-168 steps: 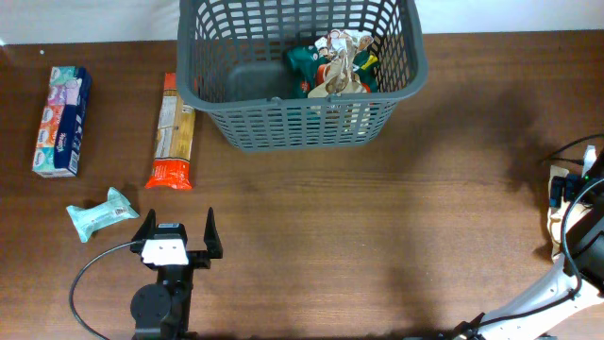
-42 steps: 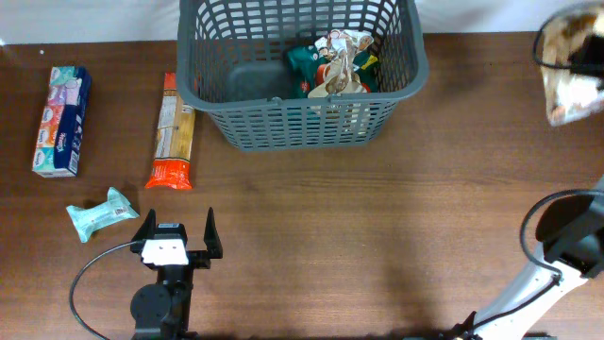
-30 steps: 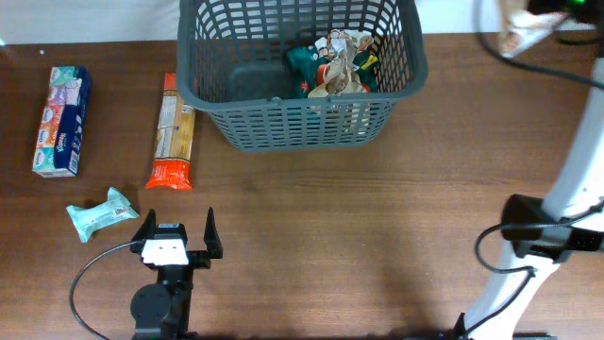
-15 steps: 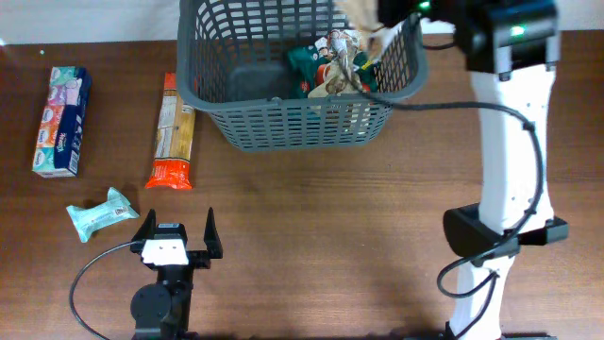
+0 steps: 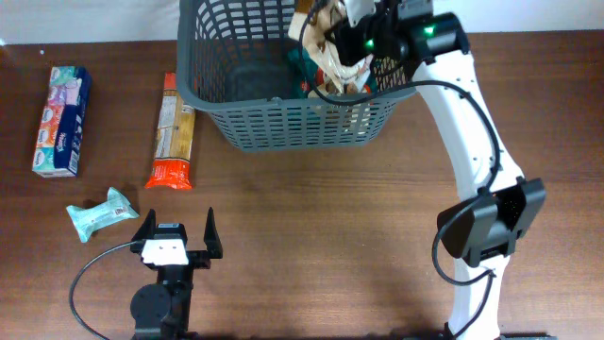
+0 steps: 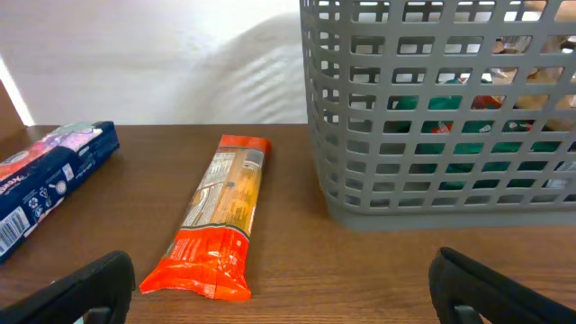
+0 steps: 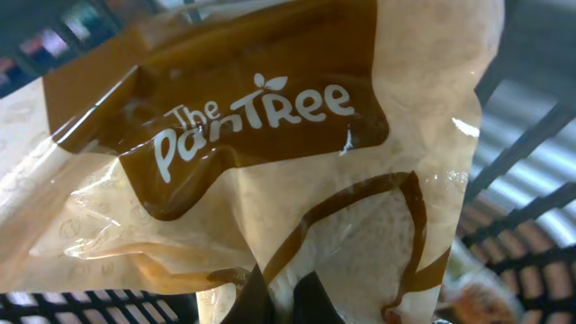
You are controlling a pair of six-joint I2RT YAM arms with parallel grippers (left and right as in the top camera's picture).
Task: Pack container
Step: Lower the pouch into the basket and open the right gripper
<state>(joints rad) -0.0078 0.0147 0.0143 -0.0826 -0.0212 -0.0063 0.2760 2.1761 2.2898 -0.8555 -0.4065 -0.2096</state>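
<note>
**Bag held over the basket**

The grey basket [image 5: 283, 123] stands at the far middle of the brown table [image 5: 330, 236], with a green packet [image 5: 304, 66] and other wrappers lying in its right half. The right gripper [image 5: 357, 26] hangs over that right half, clamped tight on a brown-and-clear bag [image 5: 326, 42]. In the wrist view the bag [image 7: 270, 180] fills the frame, pinched at its lower edge, with the basket lattice behind it. The left gripper [image 5: 177, 222] sits near the front left of the table, jaws spread wide and holding nothing. Left of the basket lie a long pasta packet [image 5: 172, 132], a blue tissue box [image 5: 61, 121] and a teal wipes pack [image 5: 102, 212].
</note>
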